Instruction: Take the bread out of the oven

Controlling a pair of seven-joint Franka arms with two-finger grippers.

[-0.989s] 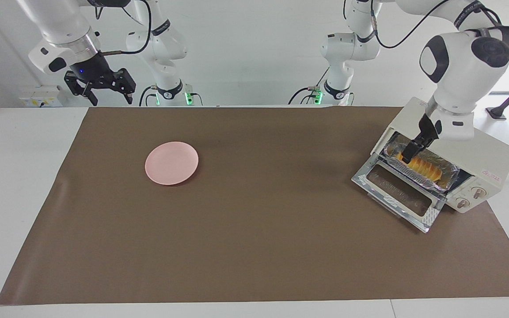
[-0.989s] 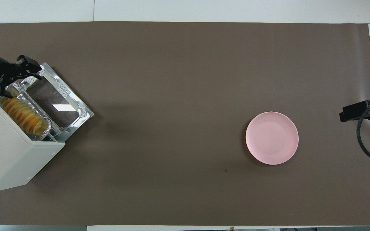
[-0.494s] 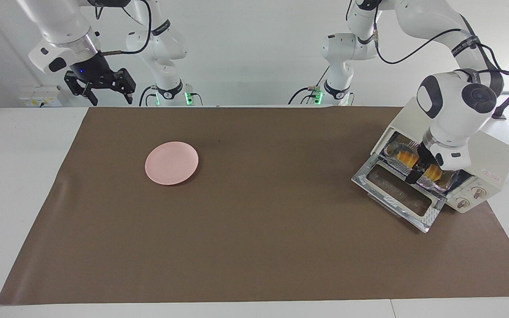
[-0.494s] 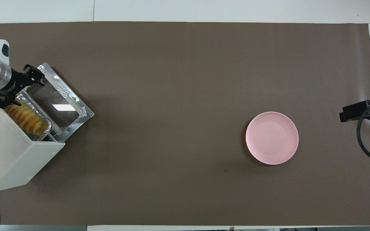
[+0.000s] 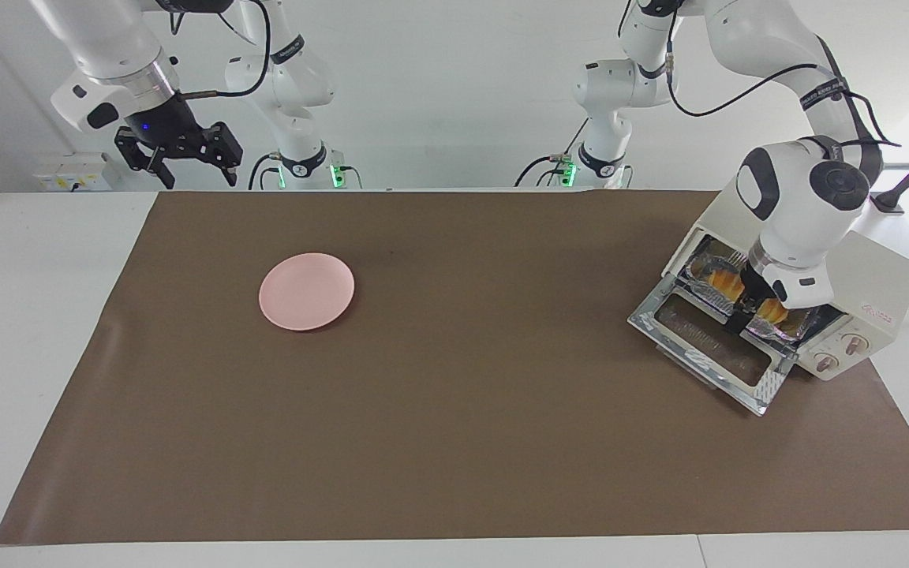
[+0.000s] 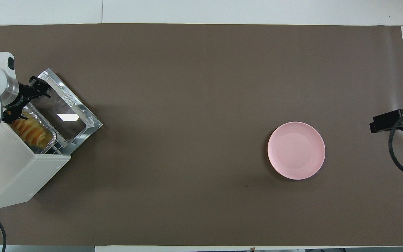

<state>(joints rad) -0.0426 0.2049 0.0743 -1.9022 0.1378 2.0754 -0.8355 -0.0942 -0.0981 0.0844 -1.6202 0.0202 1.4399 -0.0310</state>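
The cream-white oven (image 5: 884,272) (image 6: 9,168) stands at the left arm's end of the table, its glass door (image 5: 707,339) (image 6: 65,112) dropped open. Inside, the golden ridged bread (image 5: 725,284) (image 6: 32,130) lies in a crinkled foil tray (image 6: 47,123). My left gripper (image 5: 746,308) (image 6: 25,103) is open and low over the bread's middle, one finger on each side across its width. Its wrist hides the middle of the loaf, so contact cannot be told. My right gripper (image 5: 178,162) (image 6: 380,125) hangs open in the air at the right arm's end and waits.
A pink plate (image 5: 306,291) (image 6: 296,150) lies on the brown mat (image 5: 454,410) toward the right arm's end. The oven's two knobs (image 5: 837,351) sit beside the door. A black cable (image 6: 397,154) trails from the right gripper.
My left gripper has come down over the middle of the bread, now low around it. The right arm has not moved.
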